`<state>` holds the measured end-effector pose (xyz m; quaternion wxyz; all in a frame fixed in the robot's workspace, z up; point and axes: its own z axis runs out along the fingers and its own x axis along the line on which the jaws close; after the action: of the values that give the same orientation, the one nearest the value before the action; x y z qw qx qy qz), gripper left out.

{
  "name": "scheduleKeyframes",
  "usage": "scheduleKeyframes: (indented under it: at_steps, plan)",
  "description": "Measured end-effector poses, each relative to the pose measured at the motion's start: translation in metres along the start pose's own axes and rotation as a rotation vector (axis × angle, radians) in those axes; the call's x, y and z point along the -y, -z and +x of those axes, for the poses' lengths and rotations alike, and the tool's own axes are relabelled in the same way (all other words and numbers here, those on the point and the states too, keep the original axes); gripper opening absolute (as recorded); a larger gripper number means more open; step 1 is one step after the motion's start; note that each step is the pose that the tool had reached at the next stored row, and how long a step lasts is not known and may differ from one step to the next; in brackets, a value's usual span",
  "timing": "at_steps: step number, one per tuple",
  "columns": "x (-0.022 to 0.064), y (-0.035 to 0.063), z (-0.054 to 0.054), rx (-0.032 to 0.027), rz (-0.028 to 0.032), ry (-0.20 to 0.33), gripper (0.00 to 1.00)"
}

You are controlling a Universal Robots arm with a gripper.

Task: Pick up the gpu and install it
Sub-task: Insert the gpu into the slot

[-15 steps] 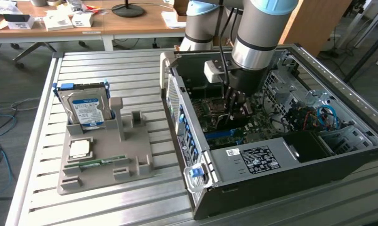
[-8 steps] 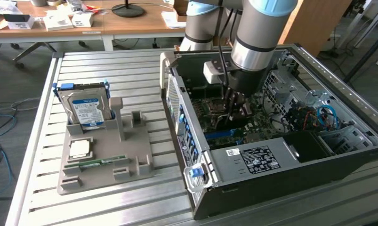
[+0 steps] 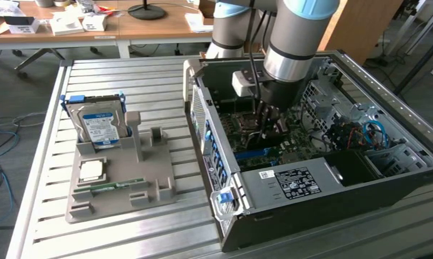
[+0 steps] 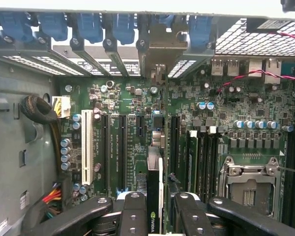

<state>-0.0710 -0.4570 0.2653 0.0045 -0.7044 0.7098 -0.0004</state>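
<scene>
My gripper [image 4: 156, 216] is shut on the gpu [image 4: 155, 172]. The wrist view shows the card edge-on between the black fingers [image 4: 132, 211], a thin dark card with a green logo. It stands upright over the green motherboard [image 4: 123, 98], in line with the black expansion slots [image 4: 122, 147]. A silver bracket [image 4: 160, 49] sits at its far end by the case's rear slot openings. In the exterior view the gripper [image 3: 267, 125] is lowered inside the open computer case [image 3: 288, 186], just above the board.
A grey fixture [image 3: 158, 183] at the exterior view's left holds a blue-labelled hard drive [image 3: 100, 125], a small chip [image 3: 91, 170] and a RAM stick [image 3: 117, 186]. Blue latches [image 4: 88, 24], cable bundles [image 4: 39, 110], a CPU socket [image 4: 248, 187] and the case walls crowd the gripper.
</scene>
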Motion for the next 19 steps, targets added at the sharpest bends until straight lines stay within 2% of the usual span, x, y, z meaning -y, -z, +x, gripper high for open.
scheduleKeyframes:
  at_steps: [19]
  plan:
    - [-0.0012, -0.0071, -0.0001, 0.0002, 0.0001, 0.0, 0.26]
